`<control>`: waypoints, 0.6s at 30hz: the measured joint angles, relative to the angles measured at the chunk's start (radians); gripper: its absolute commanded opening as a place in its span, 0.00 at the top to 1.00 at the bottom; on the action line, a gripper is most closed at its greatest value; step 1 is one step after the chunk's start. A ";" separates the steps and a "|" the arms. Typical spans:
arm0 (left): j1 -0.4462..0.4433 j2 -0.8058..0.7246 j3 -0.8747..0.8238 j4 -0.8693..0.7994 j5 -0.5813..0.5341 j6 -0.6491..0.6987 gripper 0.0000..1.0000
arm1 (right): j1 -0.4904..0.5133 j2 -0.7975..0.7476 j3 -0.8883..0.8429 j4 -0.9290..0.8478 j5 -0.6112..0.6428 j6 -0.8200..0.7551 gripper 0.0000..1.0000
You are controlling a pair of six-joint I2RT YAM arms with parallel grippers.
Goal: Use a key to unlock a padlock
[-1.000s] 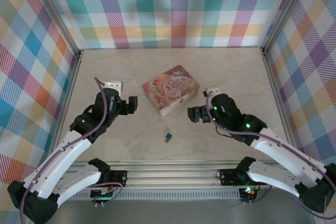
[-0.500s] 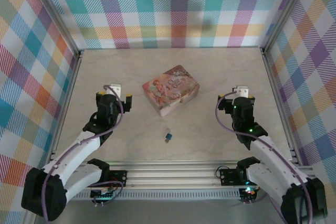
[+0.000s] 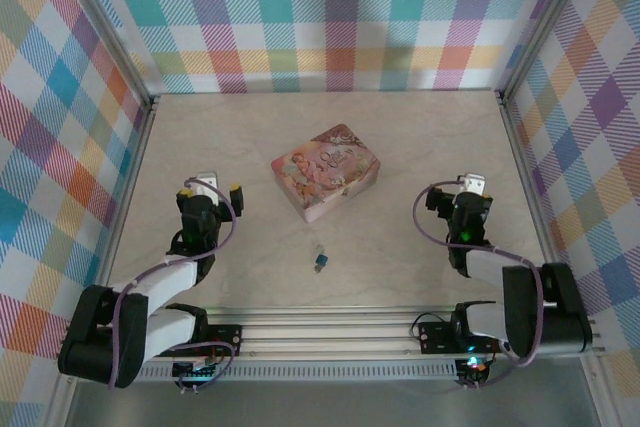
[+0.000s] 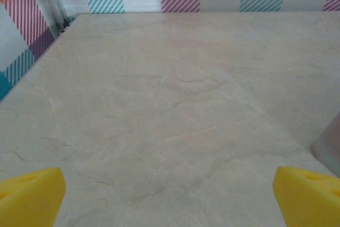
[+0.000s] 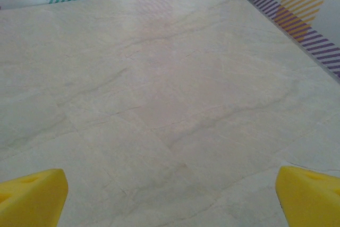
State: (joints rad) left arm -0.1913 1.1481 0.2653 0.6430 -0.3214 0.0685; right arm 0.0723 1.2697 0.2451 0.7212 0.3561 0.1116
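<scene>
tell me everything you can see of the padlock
The padlock is tiny, with a blue body and a thin silvery shackle that seems to point toward the pink floral tin box. It lies on the pale table, well apart from the box and nearer the front edge. Nothing but the table touches it. It is too small to tell whether it is locked or has a key in it.

pink floral tin box mid-table

Bright, even, diffuse light throughout; shadows are faint and soft; wrist views blur slightly toward their near edges.
</scene>
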 measured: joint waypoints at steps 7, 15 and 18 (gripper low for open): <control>0.038 0.128 -0.046 0.203 0.049 -0.001 0.00 | -0.045 0.161 0.003 0.178 -0.098 -0.015 0.00; 0.038 0.315 -0.039 0.344 0.102 0.003 0.00 | -0.046 0.256 0.008 0.293 -0.174 -0.042 0.00; 0.038 0.388 -0.003 0.346 0.127 0.008 0.00 | -0.046 0.257 0.048 0.241 -0.171 -0.042 0.00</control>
State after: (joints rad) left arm -0.1532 1.5360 0.2623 0.9890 -0.1940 0.0765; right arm 0.0261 1.5265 0.2928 0.9627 0.1852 0.0696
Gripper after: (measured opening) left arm 0.999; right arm 0.996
